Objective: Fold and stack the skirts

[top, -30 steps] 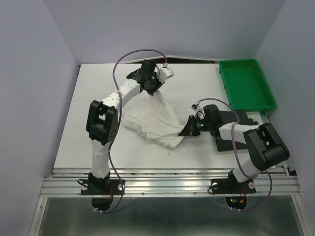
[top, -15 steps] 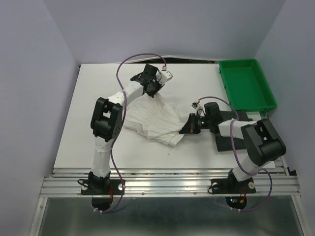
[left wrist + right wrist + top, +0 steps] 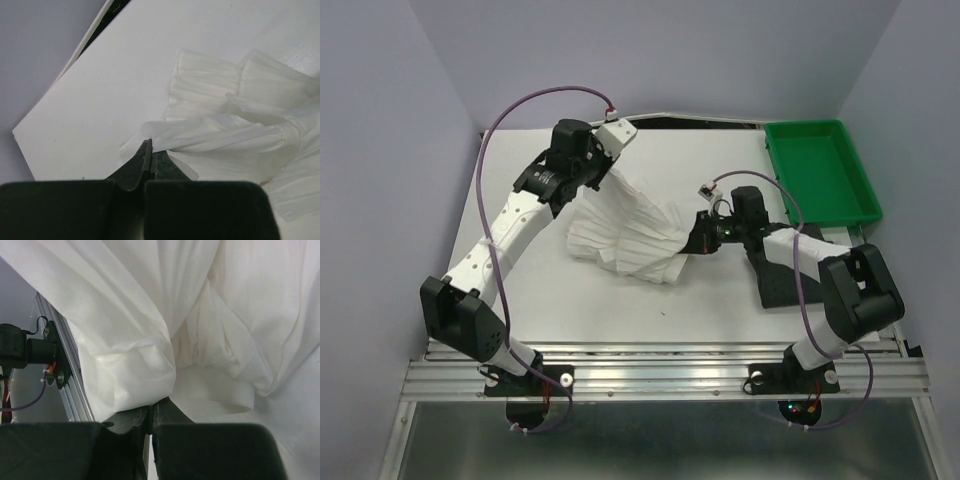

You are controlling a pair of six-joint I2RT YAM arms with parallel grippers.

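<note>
A white crinkly skirt (image 3: 625, 232) lies spread in pleats at the table's middle, stretched between both grippers. My left gripper (image 3: 607, 177) is shut on its far corner, lifted well off the table; the pinched edge shows in the left wrist view at the left gripper (image 3: 150, 149), with the skirt (image 3: 230, 135) fanning out to the right. My right gripper (image 3: 694, 244) is shut on the skirt's right edge; in the right wrist view the cloth (image 3: 165, 320) hangs over the right gripper (image 3: 152, 411). A dark skirt (image 3: 778, 287) lies flat under the right arm.
A green plastic tray (image 3: 818, 172) stands at the back right corner. The table's back edge (image 3: 87, 40) runs close behind the left gripper. The metal rail (image 3: 660, 365) with both arm bases lines the near edge.
The left arm has swung out to the left, carrying the skirt's far corner left and up. The skirt is drawn tauter. The right gripper has shifted slightly toward the back, still gripping.
</note>
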